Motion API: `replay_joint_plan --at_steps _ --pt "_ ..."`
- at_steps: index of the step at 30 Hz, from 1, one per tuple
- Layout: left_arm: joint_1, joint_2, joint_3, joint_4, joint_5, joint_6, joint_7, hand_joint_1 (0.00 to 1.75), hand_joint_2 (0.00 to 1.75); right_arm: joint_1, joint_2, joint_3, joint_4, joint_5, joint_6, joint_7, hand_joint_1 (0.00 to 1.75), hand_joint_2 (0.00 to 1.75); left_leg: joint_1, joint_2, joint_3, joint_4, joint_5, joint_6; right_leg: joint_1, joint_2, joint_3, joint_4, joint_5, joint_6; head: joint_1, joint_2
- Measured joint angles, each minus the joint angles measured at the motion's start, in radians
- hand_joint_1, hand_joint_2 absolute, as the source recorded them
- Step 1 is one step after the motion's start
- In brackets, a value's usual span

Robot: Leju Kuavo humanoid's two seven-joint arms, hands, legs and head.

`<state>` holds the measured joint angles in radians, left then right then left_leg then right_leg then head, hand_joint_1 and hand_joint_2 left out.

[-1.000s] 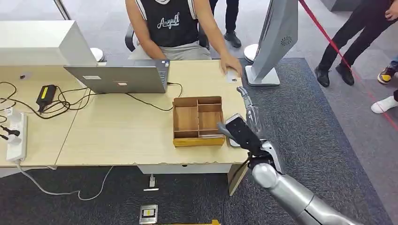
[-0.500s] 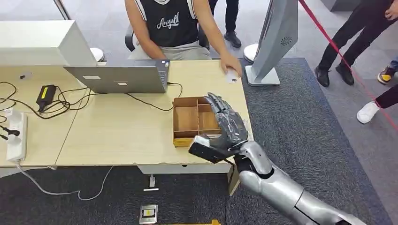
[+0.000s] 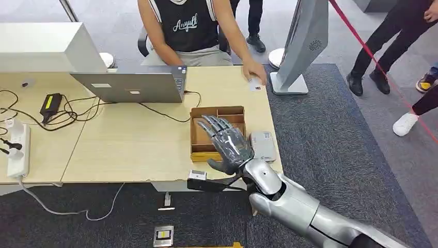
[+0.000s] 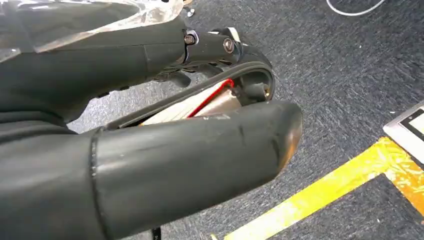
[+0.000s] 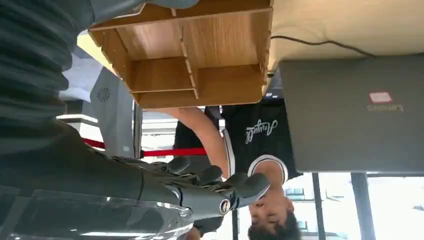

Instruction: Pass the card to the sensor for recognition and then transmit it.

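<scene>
The worktop [image 3: 129, 150] carries a laptop [image 3: 131, 87] at its far edge. A wooden box [image 3: 199, 135] sits near the right edge, with the grey sensor [image 3: 263, 145] just beside it. The right hand [image 3: 227, 142] hovers over the box, fingers spread, holding nothing. The left hand [image 4: 150, 125] pinches a card [image 4: 187, 106]. Another card [image 3: 254, 83] lies at the far right corner under a person's hand [image 3: 254, 70].

The right hand [image 3: 229, 143] has swung left over the wooden tray [image 3: 199, 135] — uncovering the sensor [image 3: 263, 145].
</scene>
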<state>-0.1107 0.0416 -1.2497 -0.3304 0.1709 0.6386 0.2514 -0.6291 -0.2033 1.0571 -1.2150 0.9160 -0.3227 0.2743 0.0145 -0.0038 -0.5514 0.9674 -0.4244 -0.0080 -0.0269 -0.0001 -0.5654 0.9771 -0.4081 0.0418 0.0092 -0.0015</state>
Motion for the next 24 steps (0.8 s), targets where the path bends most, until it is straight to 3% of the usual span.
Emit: replay_joint_plan --at_steps 9,15,24 --pt "0.000 0.000 0.000 0.000 0.002 0.000 0.009 0.00 0.00 -0.012 0.033 0.040 0.040 0.029 0.081 0.039 0.00 1.75 0.000 0.000 0.000 0.000 0.000 0.000 0.000 0.000 0.000 0.000 0.000 0.000 0.000 0.000" --pt "0.000 0.000 0.000 0.000 0.008 0.002 0.021 0.00 0.00 -0.011 0.043 0.047 0.061 0.063 0.141 0.175 0.00 1.75 0.000 0.000 0.000 0.000 0.000 0.000 0.000 0.000 0.000 0.000 0.000 0.000 0.000 0.000" --pt "0.000 0.000 0.000 0.000 0.009 0.002 0.021 0.00 0.00 -0.011 0.051 0.052 0.082 0.066 0.143 0.184 0.00 1.75 0.000 0.000 0.000 0.000 0.000 0.000 0.000 0.000 0.000 0.000 0.000 0.000 0.000 0.000"
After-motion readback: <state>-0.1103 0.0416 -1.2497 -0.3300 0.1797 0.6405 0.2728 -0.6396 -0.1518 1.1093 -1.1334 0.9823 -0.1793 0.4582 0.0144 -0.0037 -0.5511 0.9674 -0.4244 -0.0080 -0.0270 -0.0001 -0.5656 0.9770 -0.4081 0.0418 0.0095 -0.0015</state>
